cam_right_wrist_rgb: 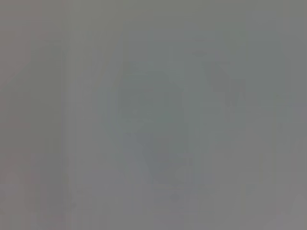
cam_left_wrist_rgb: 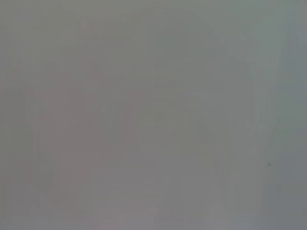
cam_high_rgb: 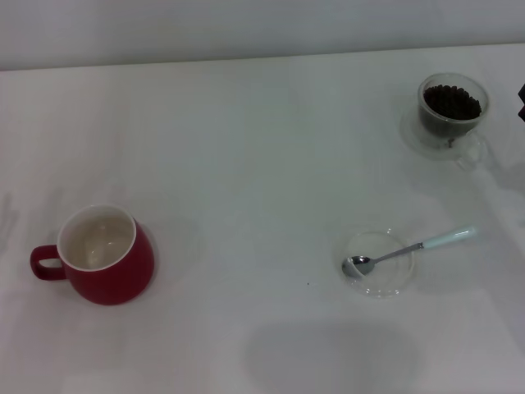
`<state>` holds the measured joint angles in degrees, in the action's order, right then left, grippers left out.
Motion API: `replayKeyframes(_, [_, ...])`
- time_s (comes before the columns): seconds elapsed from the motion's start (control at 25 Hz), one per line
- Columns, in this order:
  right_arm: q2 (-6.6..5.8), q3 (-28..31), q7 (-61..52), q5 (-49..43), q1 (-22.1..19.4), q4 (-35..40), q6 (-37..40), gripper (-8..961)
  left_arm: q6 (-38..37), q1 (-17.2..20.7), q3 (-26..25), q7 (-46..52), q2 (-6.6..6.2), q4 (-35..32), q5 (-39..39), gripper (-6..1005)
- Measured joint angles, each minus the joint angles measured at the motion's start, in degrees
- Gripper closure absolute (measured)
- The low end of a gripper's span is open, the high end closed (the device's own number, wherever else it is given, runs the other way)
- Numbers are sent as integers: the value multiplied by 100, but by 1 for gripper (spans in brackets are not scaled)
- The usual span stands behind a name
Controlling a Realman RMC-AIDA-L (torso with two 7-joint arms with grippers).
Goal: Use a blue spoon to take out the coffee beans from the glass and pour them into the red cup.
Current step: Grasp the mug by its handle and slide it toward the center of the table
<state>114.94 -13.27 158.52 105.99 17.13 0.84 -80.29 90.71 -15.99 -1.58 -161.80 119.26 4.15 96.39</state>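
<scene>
The red cup (cam_high_rgb: 102,256) stands at the near left of the white table, its white inside empty and its handle pointing left. The glass (cam_high_rgb: 452,111) holds a heap of coffee beans (cam_high_rgb: 452,102) at the far right. The blue spoon (cam_high_rgb: 414,247) lies across a clear saucer (cam_high_rgb: 379,263), metal bowl in the saucer and pale blue handle pointing right. A small dark piece at the right edge (cam_high_rgb: 522,103), beside the glass, looks like part of my right arm. My left gripper is out of view. Both wrist views show only a blank grey surface.
The white table (cam_high_rgb: 246,164) runs back to a pale wall along the far edge. A faint shadow lies on the table near the front centre.
</scene>
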Motion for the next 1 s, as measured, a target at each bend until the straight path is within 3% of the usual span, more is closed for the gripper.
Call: replayKeyframes(1.0, [2,0,10,0,-18,-75,-39,88,-53,-16,-25,8,1,-2,14,124])
